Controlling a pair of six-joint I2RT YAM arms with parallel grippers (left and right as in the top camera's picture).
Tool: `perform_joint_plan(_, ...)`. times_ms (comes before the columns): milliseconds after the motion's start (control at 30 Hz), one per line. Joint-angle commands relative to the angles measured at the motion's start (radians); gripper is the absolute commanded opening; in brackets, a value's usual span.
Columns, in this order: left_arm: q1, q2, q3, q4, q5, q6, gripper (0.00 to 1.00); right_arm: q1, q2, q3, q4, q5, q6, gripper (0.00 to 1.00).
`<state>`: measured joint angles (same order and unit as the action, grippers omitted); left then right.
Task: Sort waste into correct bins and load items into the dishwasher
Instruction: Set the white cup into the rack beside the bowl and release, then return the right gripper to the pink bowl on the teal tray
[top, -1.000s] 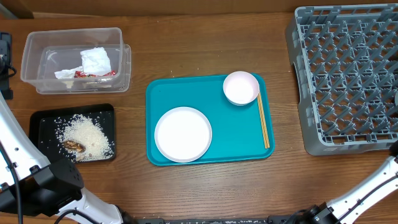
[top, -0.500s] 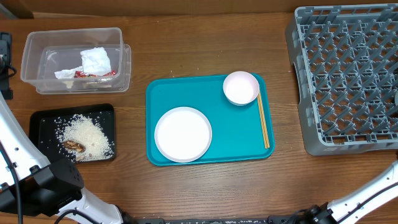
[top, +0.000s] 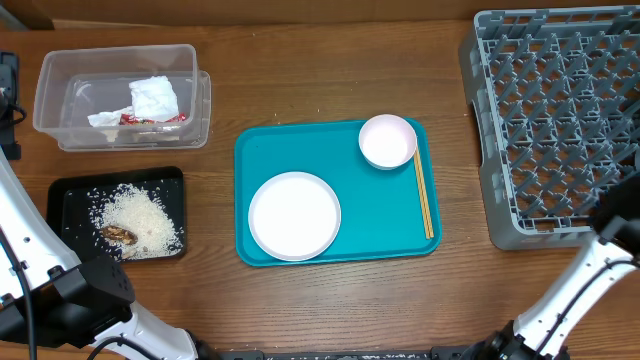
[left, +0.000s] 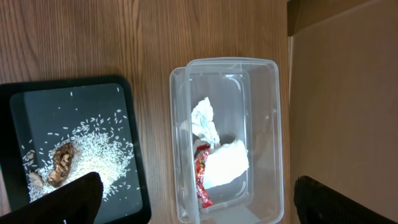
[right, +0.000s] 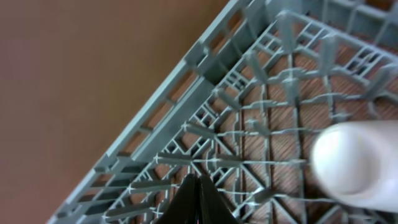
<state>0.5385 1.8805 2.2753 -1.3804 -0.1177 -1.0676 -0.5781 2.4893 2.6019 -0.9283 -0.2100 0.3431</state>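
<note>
Right gripper, fingers pressed together on nothing, is hanging over a corner of the rack. Left gripper, spread wide and empty, is hovering above the sorted waste: napkin and wrapper are lying in the tub, and rice and scrap in the black tray. Plate, bowl and chopsticks are sitting on the teal tray, awaiting loading.

I am noting: crumpled napkin and red wrapper are lying in the clear tub; rice and brown scrap are sitting on the black tray. Plate is lying flat, white bowl is standing upright nearby, chopsticks are lying beside it. Grey rack is standing at my right.
</note>
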Motion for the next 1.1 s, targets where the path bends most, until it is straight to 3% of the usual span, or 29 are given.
perform_joint_plan(0, -0.003, 0.005, -0.002, 0.0, -0.02, -0.01, 1.0, -0.011, 0.05, -0.007, -0.002, 0.208, -0.002, 0.04)
perform_joint_plan(733, -0.002, 0.005, -0.002, 0.0, -0.02, -0.011, 1.0, -0.029, 0.074, -0.037, -0.062, 0.416, 0.002, 0.04)
perform_joint_plan(1067, -0.002, 0.005, -0.002, 0.0, -0.02, -0.011, 1.0, -0.03, 0.058, -0.035, -0.115, 0.717, 0.076, 0.04)
